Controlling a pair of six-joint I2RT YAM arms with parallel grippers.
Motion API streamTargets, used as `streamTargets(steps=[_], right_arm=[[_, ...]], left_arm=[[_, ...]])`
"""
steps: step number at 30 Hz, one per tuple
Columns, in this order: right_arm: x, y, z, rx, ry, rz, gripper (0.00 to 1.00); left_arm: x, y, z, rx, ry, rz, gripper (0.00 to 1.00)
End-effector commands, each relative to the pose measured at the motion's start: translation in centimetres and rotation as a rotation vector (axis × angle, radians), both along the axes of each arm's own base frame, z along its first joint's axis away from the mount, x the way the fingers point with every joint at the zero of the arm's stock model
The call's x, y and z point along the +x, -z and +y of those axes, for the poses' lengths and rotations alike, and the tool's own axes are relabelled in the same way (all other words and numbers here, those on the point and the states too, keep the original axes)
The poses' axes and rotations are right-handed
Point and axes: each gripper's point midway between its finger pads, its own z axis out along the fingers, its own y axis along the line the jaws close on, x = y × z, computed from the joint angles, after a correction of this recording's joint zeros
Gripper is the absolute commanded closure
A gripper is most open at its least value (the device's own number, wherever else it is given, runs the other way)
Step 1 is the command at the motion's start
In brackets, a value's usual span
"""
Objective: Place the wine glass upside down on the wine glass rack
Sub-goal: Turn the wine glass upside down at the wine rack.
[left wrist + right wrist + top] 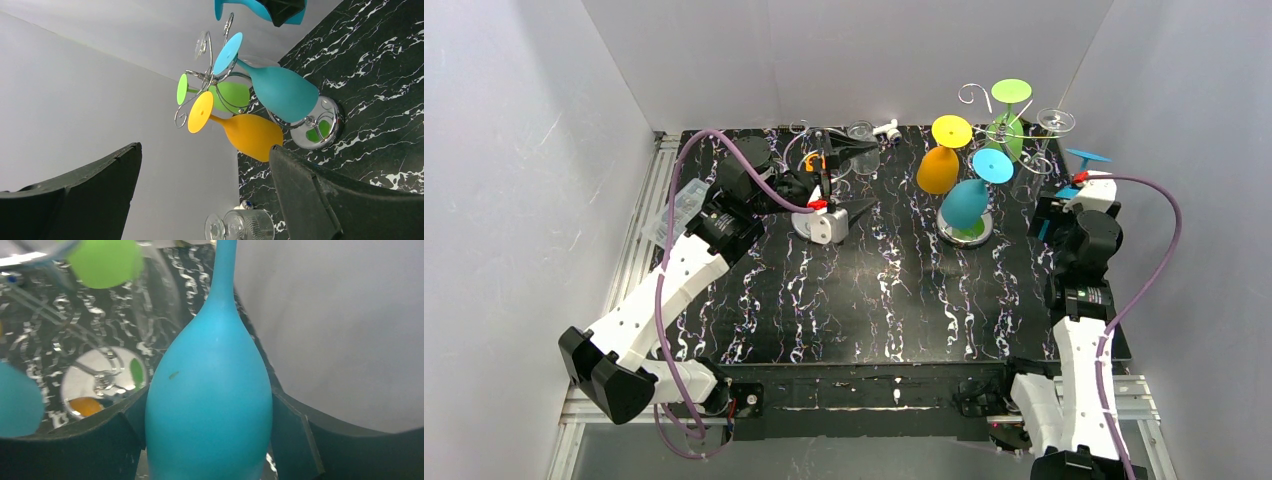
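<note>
1. Right end effector (pixel 209 412) clamped on the bowl of the blue wine glass (pixel 212 350). Glass is held foot-up, rim-down, just right of the wine glass rack (pixel 331 116) at the far right of the counter (pixel 874 300). It is not yet on a hook.
2. Left end effector (pixel 205 150) sits far-centre, fingers wide apart & empty, w/ a clear ribbed glass (pixel 240 225) on the counter close by.
3. Rack already carries an orange glass (pixel 938 170), teal glass (pixel 965 203), green glass (pixel 1007 130) & clear glass (pixel 1055 121), all foot-up. Which scroll is free can't be told for sure.
4. Step in hand, by judgement: bring the blue glass to an open scroll arm.
   - Keep the stem vertical & lift the foot above wire level.
   - Slide the stem into the scroll's mouth from the right, clear of the green & clear neighbours.
   - Lower till the foot rests on the wire, then let go.
5. Materials:
   - Blue glass: matte, smooth coat; teardrop bowl tapering to a thin stem. Prob. grippy, though the curve could let it creep.
   - Rack: thin chrome wire on a round mirror base. Looks light, may rock if knocked.
   - Counter: black w/ white veining.
</note>
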Motion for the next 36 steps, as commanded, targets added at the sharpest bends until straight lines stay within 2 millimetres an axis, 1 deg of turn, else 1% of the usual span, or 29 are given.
streamTargets(steps=[1,5,11,21,29,36], right_arm=[[1.9,-3.9,4.3,0.024,-0.26,-0.151,0.91],[1.9,-3.5,4.5,0.033,-0.278,-0.148,0.91],[2.5,-3.0,5.5,0.048,-0.333,-0.164,0.92],[3.3,-2.2,7.4,0.081,-0.448,-0.198,0.93],[3.5,-2.6,8.0,0.069,-0.488,-0.24,0.93],[2.9,-2.1,8.2,0.072,-0.49,-0.241,0.93]], left_arm=[[-0.7,-0.5,0.9,-0.014,0.006,-0.011,0.02],[-0.5,-0.4,1.0,-0.014,0.003,-0.009,0.02],[-0.5,-0.4,1.2,-0.014,-0.003,-0.01,0.02],[-0.5,-0.2,1.5,-0.009,-0.009,-0.019,0.02],[-0.6,0.0,1.5,-0.003,-0.002,-0.024,0.02],[-0.5,0.2,1.5,0.001,-0.005,-0.027,0.02]])
